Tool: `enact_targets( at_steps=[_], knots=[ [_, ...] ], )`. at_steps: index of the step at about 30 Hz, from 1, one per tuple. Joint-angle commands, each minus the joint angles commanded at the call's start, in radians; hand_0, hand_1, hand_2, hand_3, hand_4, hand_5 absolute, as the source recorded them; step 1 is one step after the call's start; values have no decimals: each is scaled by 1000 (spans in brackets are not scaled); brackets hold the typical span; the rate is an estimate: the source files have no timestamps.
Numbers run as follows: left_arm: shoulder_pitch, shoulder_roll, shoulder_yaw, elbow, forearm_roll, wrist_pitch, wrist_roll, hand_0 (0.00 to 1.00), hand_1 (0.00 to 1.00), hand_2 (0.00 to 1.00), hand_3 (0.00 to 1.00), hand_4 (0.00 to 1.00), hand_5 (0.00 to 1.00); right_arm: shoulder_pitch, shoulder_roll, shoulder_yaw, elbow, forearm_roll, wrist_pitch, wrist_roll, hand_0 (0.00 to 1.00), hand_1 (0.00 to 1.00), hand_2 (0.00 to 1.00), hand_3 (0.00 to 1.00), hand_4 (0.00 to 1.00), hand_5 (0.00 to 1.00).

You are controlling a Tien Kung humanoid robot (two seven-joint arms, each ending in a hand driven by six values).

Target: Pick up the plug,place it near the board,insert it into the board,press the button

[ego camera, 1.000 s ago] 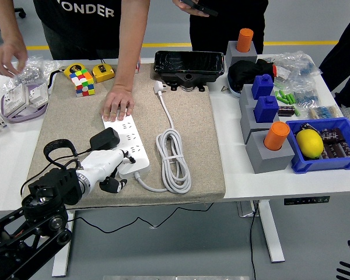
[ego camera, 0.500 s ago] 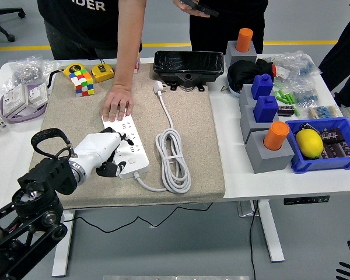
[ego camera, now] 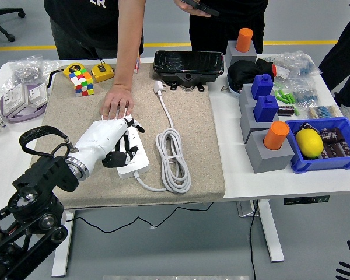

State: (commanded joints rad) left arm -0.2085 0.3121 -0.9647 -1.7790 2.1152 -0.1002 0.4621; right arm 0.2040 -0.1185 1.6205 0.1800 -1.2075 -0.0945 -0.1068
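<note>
Now the left hand [ego camera: 114, 143] sits over the white power strip [ego camera: 131, 160], plug going in.
A second ago the hand carried the black plug short of the strip at about 7 o'clock; since then it has swung up and over the sockets. Its fingers curl downward, and the plug is hidden beneath them, so I cannot tell whether they still grip it. A person's hand [ego camera: 115, 104] pins the strip's 12 o'clock end on the table [ego camera: 251, 175]. Insertion seems underway; the button press remains.

A white table [ego camera: 233, 175] carries a beige mat [ego camera: 192, 116] and a blue bin [ego camera: 321, 164]
</note>
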Motion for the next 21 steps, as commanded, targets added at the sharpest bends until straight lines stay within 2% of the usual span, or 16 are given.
enact_targets(
  at_steps=[4, 5, 10, 11, 16, 17, 21],
  knots=[
    [1, -3, -1, 1, 5, -19, 4, 301, 309, 420, 741, 593, 62, 0, 0, 0, 0, 0, 0, 1, 669, 578, 600, 636, 998, 998],
    [0, -3, 0, 7, 5, -26, 5, 226, 121, 239, 802, 600, 2, 0, 1, 0, 0, -1, 0, 1, 669, 578, 600, 636, 998, 998],
    [1, -5, 0, 40, 3, -56, 8, 226, 121, 239, 802, 600, 2, 0, 0, 0, 0, -1, 1, 1, 669, 578, 600, 636, 998, 998],
    [1, -6, 0, 45, 3, -60, 9, 183, 19, 128, 783, 447, 2, 0, 0, 0, 0, -1, 1, 1, 668, 578, 600, 636, 998, 998],
    [2, -6, 5, 85, -10, -92, 15, 183, 19, 128, 783, 447, 2, 0, 0, 2, 0, -1, 0, 1, 668, 578, 600, 636, 998, 998],
    [3, -5, 6, 88, -11, -99, 17, 176, 2, 110, 769, 356, 2, 0, -1, 2, 0, 0, 0, 1, 668, 578, 600, 636, 998, 998],
    [3, -2, 11, 98, -20, -123, 23, 176, 2, 110, 769, 356, 2, 0, 0, 2, 0, 0, 0, 1, 668, 578, 600, 636, 998, 998]
  ],
)
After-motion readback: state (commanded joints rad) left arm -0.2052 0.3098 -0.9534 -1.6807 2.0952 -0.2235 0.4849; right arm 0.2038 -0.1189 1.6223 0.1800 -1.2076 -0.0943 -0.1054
